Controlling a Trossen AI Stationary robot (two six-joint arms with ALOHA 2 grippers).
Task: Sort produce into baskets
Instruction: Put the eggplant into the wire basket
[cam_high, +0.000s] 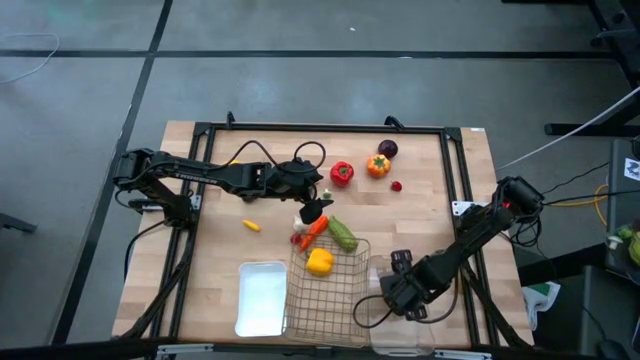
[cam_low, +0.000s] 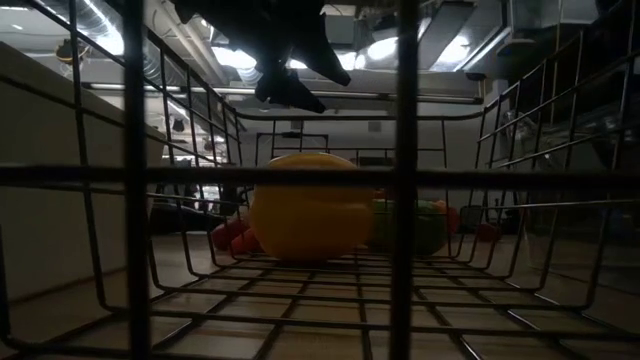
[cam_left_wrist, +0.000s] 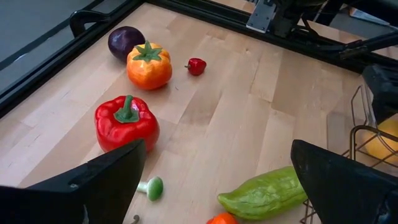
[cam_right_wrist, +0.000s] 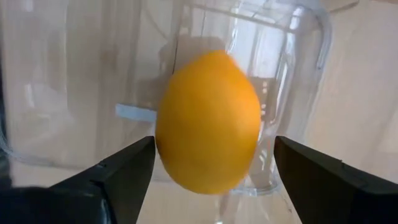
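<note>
A yellow lemon (cam_right_wrist: 208, 121) lies in the clear plastic bin (cam_right_wrist: 298, 74), straight below my right gripper (cam_right_wrist: 214, 146). That gripper points down, open, one finger on either side of the lemon and apart from it. My left gripper (cam_left_wrist: 217, 180) hangs open above the table's middle (cam_high: 312, 205), over a green cucumber (cam_left_wrist: 264, 194) and a carrot (cam_high: 312, 232), with nothing between its fingers. A yellow pepper (cam_high: 319, 262) rests on the floor of the wire-mesh basket (cam_high: 345, 310). The white tray (cam_high: 262, 298) stands left of the basket.
On the far part of the table lie a red pepper (cam_left_wrist: 126, 122), an orange pepper (cam_left_wrist: 149, 65), a purple eggplant (cam_left_wrist: 125, 41) and a tiny red ball (cam_left_wrist: 196, 65). A small yellow piece (cam_high: 251, 226) lies to the left. A black frame (cam_high: 320, 127) rims the table.
</note>
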